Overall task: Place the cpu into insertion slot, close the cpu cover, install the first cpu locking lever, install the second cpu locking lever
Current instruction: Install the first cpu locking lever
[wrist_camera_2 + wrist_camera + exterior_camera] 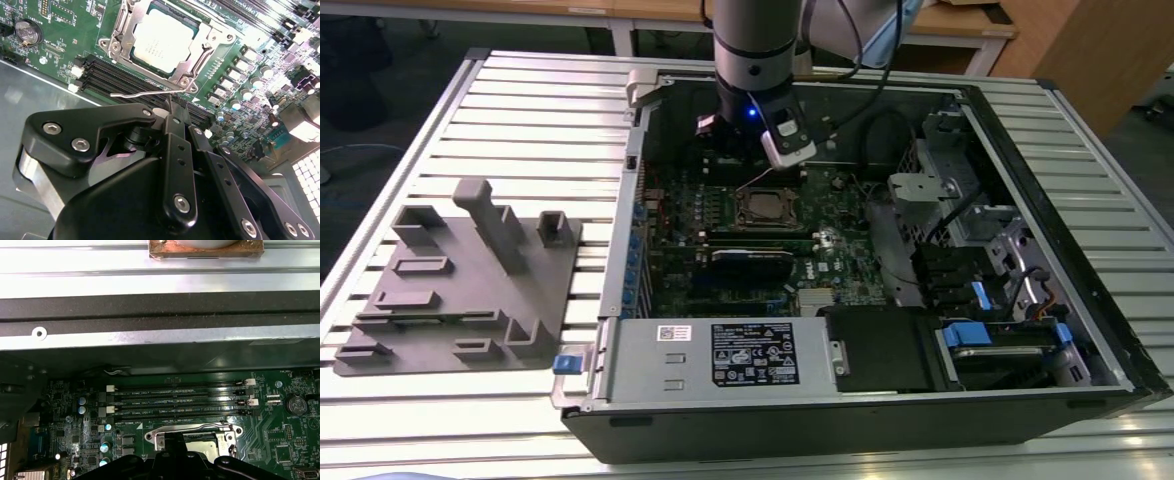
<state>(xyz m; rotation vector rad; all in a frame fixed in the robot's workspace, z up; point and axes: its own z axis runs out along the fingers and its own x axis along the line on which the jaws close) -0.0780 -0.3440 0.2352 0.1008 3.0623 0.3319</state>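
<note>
With the cover (116, 39) down, one lever (142, 93) juts free beside the cpu (157, 42), seated in the slot (743, 210). Our gripper (171, 103), fingers seemingly together, sits at that lever. We judge a steady, squarely centred push suits it, tip kept off the board.

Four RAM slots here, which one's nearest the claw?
The memory slot right beside the cpu cover; the claw hangs at that edge, and the other three slots lie farther off toward the case wall.
</note>
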